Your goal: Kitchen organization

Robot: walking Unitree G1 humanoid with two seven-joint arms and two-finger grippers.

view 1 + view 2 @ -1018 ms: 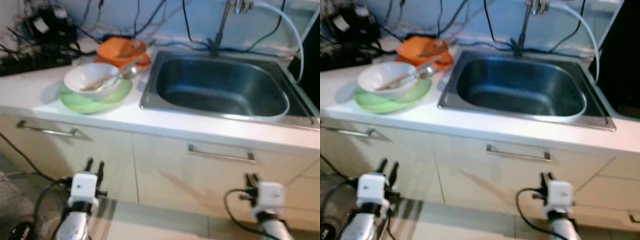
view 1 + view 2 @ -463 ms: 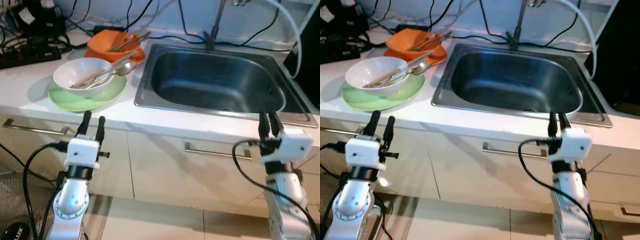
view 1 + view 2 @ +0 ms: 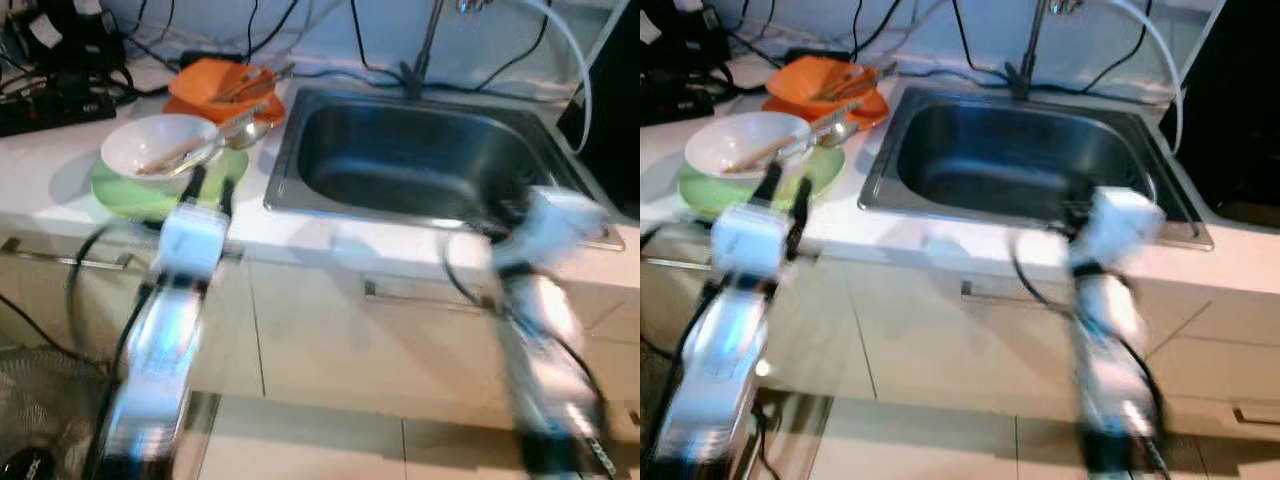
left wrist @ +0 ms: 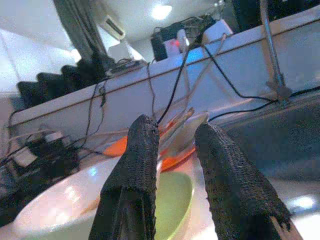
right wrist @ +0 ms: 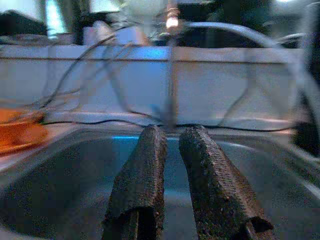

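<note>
1. The left gripper (image 3: 208, 186) was held at the counter edge, fingers apart and empty, aimed at the white bowl (image 3: 158, 146), likely the first pick.
2. The right gripper (image 5: 170, 150), fingers narrowly apart, was pointed into the sink (image 3: 425, 165).
3. The bowl was stacked on a green plate (image 3: 130, 192), the orange dishes (image 3: 222, 90) behind.

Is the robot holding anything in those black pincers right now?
No. The left gripper is open in the air near the white bowl, and the right gripper points into the sink, nothing between its fingers.
</note>
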